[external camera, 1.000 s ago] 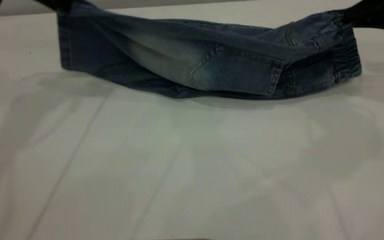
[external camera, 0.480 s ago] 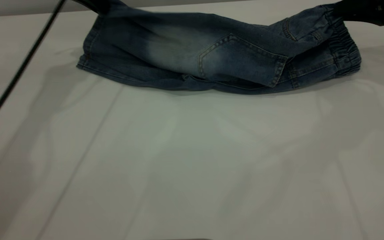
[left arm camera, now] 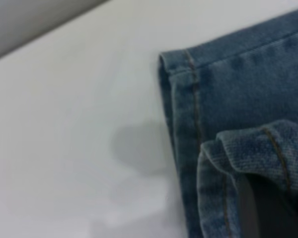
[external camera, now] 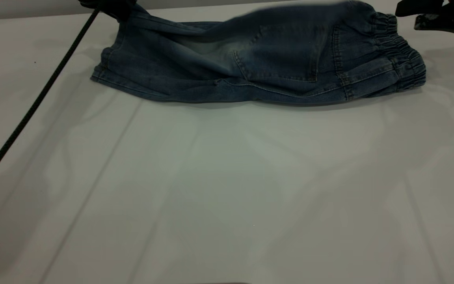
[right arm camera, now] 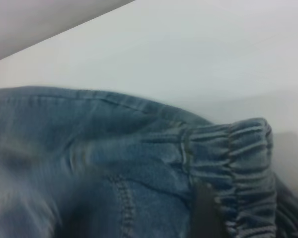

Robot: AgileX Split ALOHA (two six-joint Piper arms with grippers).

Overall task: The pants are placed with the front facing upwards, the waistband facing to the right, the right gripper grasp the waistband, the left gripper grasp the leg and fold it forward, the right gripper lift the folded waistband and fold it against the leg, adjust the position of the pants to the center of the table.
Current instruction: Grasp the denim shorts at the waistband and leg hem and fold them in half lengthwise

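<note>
1. The pants (external camera: 258,67) are lying folded lengthwise on the far part of the table (external camera: 227,189), long axis running left to right, a back pocket showing on top
2. The waistband (external camera: 398,59) is sitting at the right end of the fold, with the leg hems at the left end
3. The right gripper (external camera: 428,14) is hanging just beyond the waistband, up and to the right of it, and appears to be clear of the cloth in the exterior view; whether its jaws are apart I cannot tell
4. The left gripper (external camera: 112,8) is sitting at the far left corner with the upper leg hem rising to it; in the left wrist view a curl of hem is lying over a dark finger (left arm camera: 268,213), so it seems to be clamped on the leg, judging by that
5. The next fold, I judge, is turning on this: the waistband is having to travel leftward along the long axis toward the hems, and the right gripper is the nearer arm
</note>
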